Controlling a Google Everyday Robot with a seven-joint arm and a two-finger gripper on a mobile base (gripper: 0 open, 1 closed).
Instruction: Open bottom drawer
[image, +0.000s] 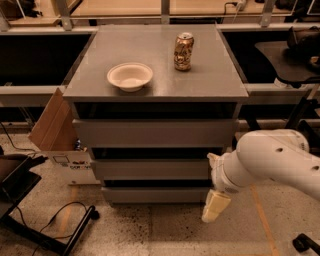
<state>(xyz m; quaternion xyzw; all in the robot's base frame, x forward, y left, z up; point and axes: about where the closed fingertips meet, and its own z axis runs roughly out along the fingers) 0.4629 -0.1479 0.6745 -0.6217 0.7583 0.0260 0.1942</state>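
My gripper (216, 205) hangs beside the bottom drawer (155, 195); I cannot tell its grip. I should catch the front's top edge and pull straight

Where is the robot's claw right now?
In the camera view, the claw hangs low on the right, by the right end of the bottom drawer.

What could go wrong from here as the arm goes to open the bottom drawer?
The tool hangs by the right end of the bottom drawer, whose flat front shows no handle, so it may slip off, or catch the middle drawer just above. Pulling from that end could skew the drawer and jam it. A jolt might topple the upright can on the cabinet top.
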